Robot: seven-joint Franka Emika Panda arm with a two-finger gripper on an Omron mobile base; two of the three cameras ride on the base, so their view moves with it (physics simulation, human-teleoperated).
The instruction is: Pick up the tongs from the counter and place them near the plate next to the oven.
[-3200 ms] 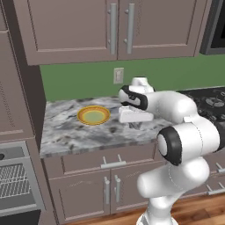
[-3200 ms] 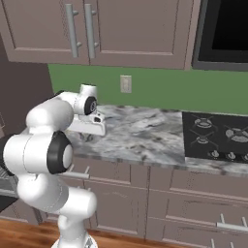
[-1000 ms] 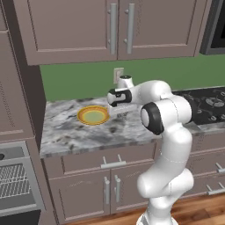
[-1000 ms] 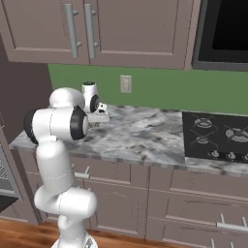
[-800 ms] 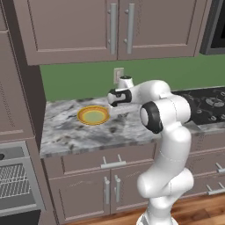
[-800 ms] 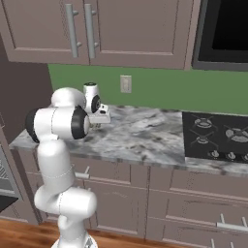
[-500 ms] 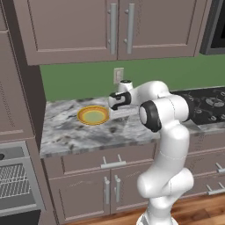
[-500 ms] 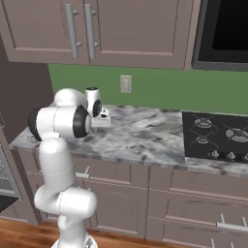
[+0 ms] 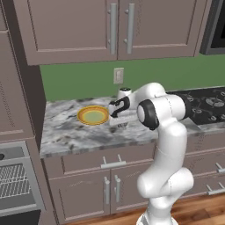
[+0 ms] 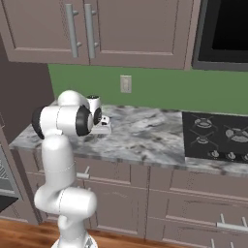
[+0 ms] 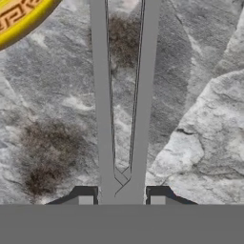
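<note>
A: Where were the tongs?

B: Pinched in the gripper, jaws closed on the joined end, the 2 arms running out over the counter, just beside the plate.

A: How would they handle?

B: Probably light, stiff, slick metal; held at 1 end, they could swing or slip.

A: Anything unclear?

B: Their far tips were cut off, as was most of the plate. Whether they touched the stone, I couldn't tell.
</note>
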